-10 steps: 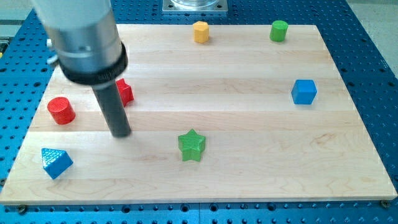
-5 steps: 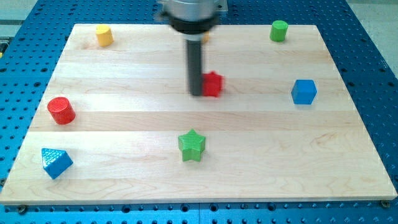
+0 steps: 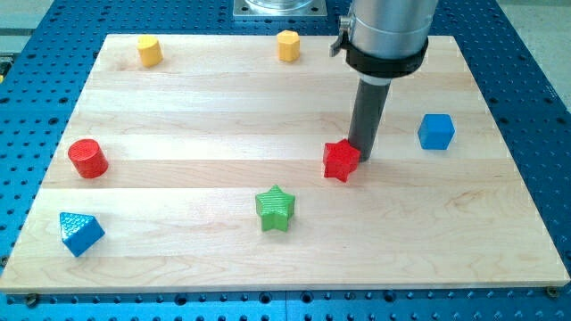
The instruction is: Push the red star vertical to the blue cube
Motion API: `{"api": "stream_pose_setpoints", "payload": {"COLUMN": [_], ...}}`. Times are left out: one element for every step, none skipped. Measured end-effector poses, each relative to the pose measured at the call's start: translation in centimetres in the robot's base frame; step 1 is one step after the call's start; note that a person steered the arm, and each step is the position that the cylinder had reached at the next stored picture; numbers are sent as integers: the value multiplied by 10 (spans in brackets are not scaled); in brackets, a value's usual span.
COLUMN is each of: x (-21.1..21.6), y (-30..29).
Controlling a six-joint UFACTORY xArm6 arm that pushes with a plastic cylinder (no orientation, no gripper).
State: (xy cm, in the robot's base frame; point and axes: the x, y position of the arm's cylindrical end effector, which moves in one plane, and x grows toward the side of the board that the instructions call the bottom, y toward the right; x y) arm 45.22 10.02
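My tip point(image 3: 364, 157) presses against the red star's point(image 3: 341, 161) upper right side (no gap visible). The blue cube point(image 3: 436, 131) sits apart toward the view's right, bare board point(image 3: 500, 214) between and below them.

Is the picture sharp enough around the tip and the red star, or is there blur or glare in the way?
Camera view: sharp, evenly lit, no glare on the board. My tip and the red star are crisp, tip touching the star's right side. The blue cube is clear; shadows are soft.
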Motion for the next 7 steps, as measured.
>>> {"api": "stream_pose_setpoints", "payload": {"x": [-42, -57, -51, -35, -41, 20, 50], "y": [-1, -2, -2, -2, -62, -19, 25]}}
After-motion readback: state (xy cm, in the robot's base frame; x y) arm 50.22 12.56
